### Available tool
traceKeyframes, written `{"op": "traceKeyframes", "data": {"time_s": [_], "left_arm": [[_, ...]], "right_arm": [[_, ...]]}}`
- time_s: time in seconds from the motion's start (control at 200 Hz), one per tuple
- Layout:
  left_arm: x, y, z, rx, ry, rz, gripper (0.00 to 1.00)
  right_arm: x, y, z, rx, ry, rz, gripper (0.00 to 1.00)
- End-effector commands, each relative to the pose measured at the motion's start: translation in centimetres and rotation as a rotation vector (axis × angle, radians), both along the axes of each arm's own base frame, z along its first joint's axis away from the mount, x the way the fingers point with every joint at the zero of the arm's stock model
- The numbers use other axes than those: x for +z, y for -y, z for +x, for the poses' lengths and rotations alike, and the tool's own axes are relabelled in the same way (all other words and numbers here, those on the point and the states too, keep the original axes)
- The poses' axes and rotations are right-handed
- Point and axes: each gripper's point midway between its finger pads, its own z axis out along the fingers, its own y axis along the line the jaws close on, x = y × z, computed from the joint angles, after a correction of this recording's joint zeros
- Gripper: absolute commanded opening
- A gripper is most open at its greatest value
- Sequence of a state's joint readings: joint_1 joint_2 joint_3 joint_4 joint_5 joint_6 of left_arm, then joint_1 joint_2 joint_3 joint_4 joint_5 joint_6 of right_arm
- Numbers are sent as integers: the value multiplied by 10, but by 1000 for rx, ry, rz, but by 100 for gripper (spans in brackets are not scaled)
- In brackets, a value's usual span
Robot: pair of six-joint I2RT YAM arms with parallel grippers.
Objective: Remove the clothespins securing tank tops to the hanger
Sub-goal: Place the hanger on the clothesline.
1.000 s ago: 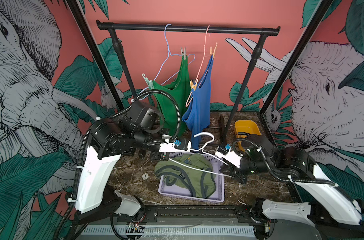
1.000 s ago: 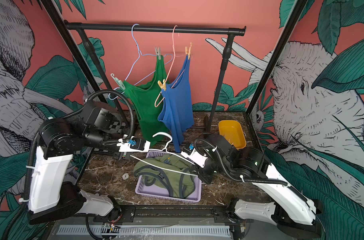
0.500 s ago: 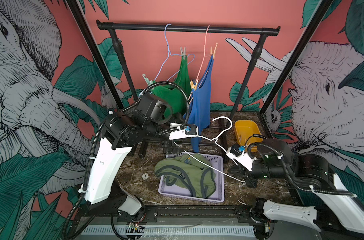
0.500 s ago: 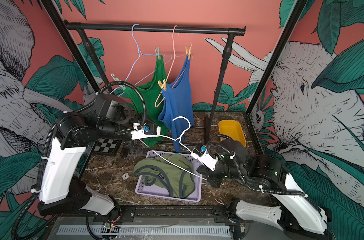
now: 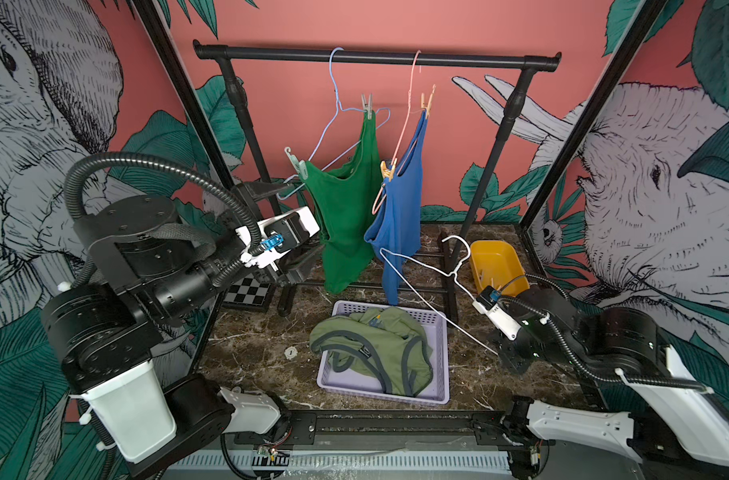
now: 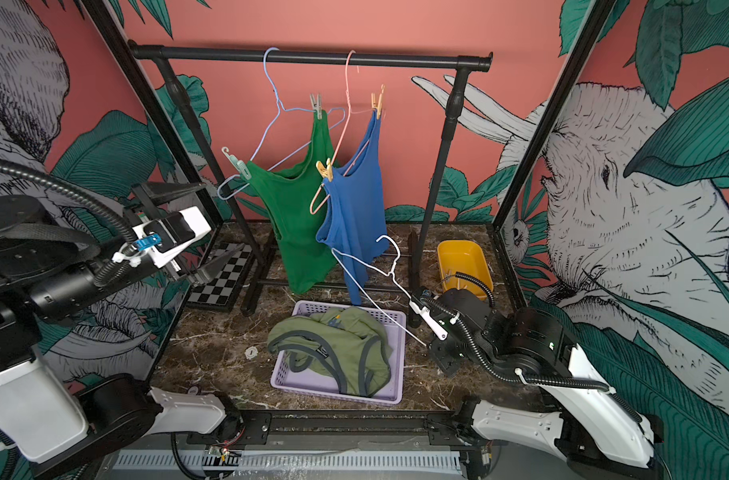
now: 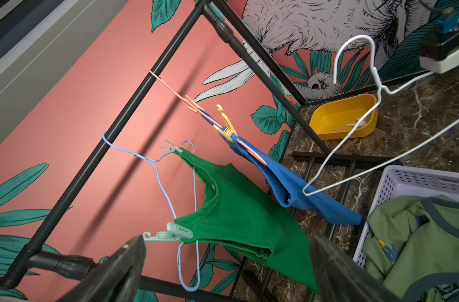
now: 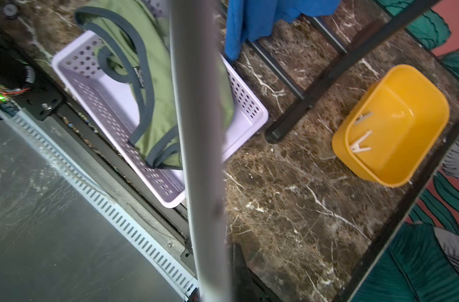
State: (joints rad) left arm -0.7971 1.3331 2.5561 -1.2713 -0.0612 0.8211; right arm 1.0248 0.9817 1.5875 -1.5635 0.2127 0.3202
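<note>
Two states: the left fingers are wide near the green top, while the right fingers are closed on a white hanger. The olive top lies in the basket, and two clothespins lie in the yellow tub. Four clothespins are left on the green top and the blue top.

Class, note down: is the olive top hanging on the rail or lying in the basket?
In the basket: the olive top lies crumpled inside the lilac basket, and the white hanger is bare.
</note>
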Motion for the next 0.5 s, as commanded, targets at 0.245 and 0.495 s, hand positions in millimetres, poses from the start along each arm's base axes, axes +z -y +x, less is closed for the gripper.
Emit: {"op": "traceKeyframes", "data": {"time_s": [0.245,0.495], "left_arm": [[-40,34,51,96,-135,20,99],[-88,48,48,34,-247,109,99]], "right_arm": [[63,24,40,-302,217,82,0],[99,3,94,-356,224,114,0]]}}
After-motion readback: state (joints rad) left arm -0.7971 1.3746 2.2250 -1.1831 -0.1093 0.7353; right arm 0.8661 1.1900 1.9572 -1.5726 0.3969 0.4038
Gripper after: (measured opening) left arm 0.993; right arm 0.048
